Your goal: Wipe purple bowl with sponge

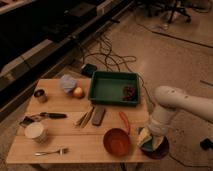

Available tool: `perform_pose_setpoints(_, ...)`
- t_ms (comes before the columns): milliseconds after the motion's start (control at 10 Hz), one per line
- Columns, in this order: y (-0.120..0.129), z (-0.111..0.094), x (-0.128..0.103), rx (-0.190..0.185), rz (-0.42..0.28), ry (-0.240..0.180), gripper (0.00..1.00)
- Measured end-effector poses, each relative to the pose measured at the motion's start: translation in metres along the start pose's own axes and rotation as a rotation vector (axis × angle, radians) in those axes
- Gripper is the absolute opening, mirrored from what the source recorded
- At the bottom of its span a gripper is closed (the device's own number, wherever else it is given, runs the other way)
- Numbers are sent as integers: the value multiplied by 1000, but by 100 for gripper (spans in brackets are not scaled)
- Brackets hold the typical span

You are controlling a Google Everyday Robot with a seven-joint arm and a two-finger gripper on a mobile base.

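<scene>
The purple bowl [159, 150] sits at the table's front right corner, largely covered by my arm. My gripper [150, 136] points down into the bowl from the white arm [172, 102] that reaches in from the right. It is shut on the teal sponge and presses it at the bowl's left inner side. The orange-red bowl [117, 142] stands just left of the purple one.
On the wooden table [75, 140] are a green tray [114, 87] at the back, a dark grey bar [98, 115], an orange-red utensil [124, 121], a fruit [78, 92], a metal can [40, 95], a white cup [36, 132] and a fork [51, 151].
</scene>
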State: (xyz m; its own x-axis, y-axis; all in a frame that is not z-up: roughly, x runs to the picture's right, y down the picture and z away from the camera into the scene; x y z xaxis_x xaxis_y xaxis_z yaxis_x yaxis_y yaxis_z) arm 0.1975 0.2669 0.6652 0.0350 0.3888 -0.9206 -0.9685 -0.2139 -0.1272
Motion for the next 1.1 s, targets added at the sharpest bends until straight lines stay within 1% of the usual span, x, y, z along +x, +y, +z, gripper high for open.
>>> perform_pose_setpoints(200,14,8,20,16,-51,16,0)
perform_pose_setpoints(300,19,11,26,23,-67,22,0)
perform_pose_setpoints(500,20,21,36,39,-83,46,0)
perform_pose_setpoints(800,6,28,46,43,-64,66,0)
perform_pose_setpoints(1100,-14,27,55,33,-29,66,0)
